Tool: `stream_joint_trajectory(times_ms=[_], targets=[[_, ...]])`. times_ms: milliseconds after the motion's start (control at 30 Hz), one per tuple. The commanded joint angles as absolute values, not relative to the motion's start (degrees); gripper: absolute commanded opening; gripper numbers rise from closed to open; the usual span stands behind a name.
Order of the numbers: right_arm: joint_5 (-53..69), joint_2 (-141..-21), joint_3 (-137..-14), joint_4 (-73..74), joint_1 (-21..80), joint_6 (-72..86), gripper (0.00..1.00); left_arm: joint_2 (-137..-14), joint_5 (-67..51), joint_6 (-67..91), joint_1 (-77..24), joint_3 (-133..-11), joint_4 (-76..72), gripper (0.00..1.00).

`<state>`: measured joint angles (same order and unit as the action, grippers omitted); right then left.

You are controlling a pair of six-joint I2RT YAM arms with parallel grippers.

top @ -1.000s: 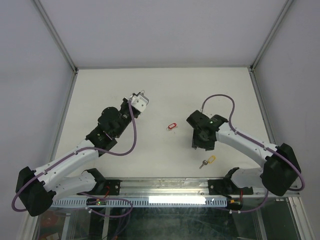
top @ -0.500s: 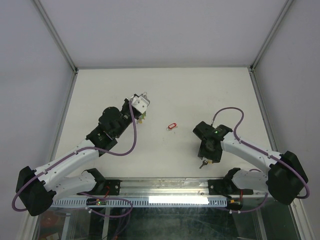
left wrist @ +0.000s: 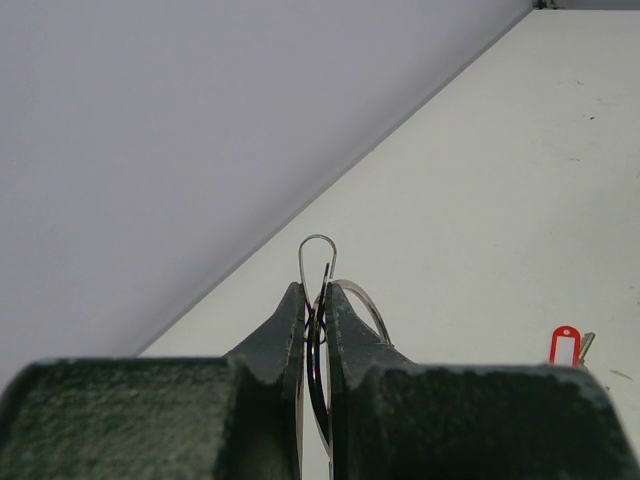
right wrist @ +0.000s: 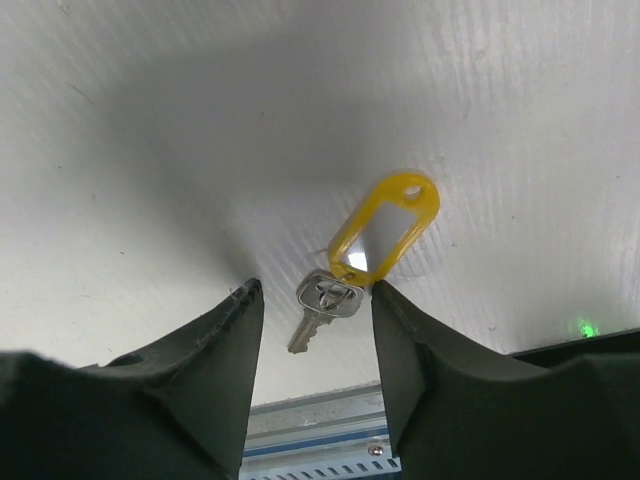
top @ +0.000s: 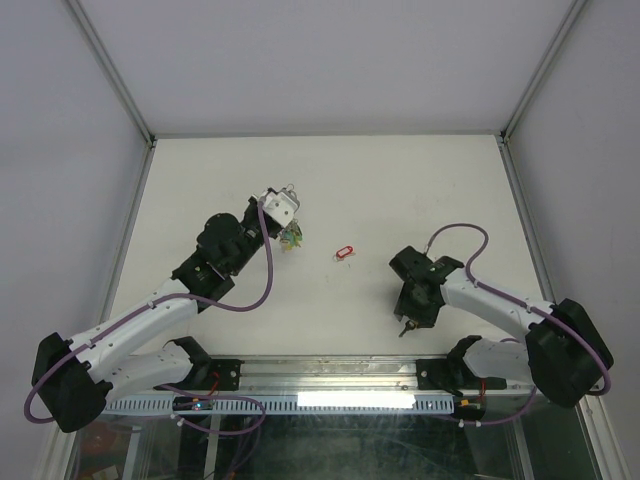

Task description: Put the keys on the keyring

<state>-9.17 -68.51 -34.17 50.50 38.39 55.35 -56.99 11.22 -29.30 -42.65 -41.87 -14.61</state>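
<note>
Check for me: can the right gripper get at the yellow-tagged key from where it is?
Probably yes. The right gripper hangs directly over the yellow-tagged key, its open jaws either side of the metal end, nothing between them. The key lies flat on the table, so pinching it may be fiddly.

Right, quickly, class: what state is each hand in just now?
Left hand: shut on the keyring.
Right hand: open, jaws either side of the yellow-tagged key.

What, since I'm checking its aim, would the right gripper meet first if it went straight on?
Probably the small silver key with a yellow plastic tag, lying on the white table just below the open right gripper; depth is unclear.
</note>
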Motion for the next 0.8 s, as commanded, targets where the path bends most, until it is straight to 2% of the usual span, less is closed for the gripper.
stream_joint_trajectory(times_ms=[0, 200, 333, 467, 533, 667, 767], targets=[[-8.14, -68.22, -33.35, 44.23, 37.97, 55.34, 0.47, -56.52, 9.49, -28.65, -42.24, -44.31, -18.85, 0.00], [-2.68, -69.97, -34.25, 36.36, 38.42, 53.05, 0.39, -56.60, 9.29, -28.74, -42.26, -44.21, -18.76, 0.00], [-4.79, -72.70, -37.51, 38.41, 39.51, 51.52, 0.39, -56.60, 9.08, -28.74, -42.19, -44.22, -18.79, 0.00], [-10.12, -73.41, -41.13, 43.53, 41.22, 50.45, 0.48, -56.60, 8.96, -28.72, -42.23, -44.23, -18.77, 0.00], [-11.74, -73.52, -42.99, 45.95, 42.19, 48.90, 0.50, -56.60, 8.92, -28.74, -42.25, -44.21, -18.77, 0.00], [-14.13, -75.01, -46.44, 49.09, 45.11, 48.28, 0.48, -56.51, 8.96, -28.83, -42.23, -44.21, -18.72, 0.00], [-14.86, -77.62, -48.19, 51.13, 46.53, 48.46, 0.42, -56.51, 8.88, -28.83, -42.25, -44.25, -18.72, 0.00]])
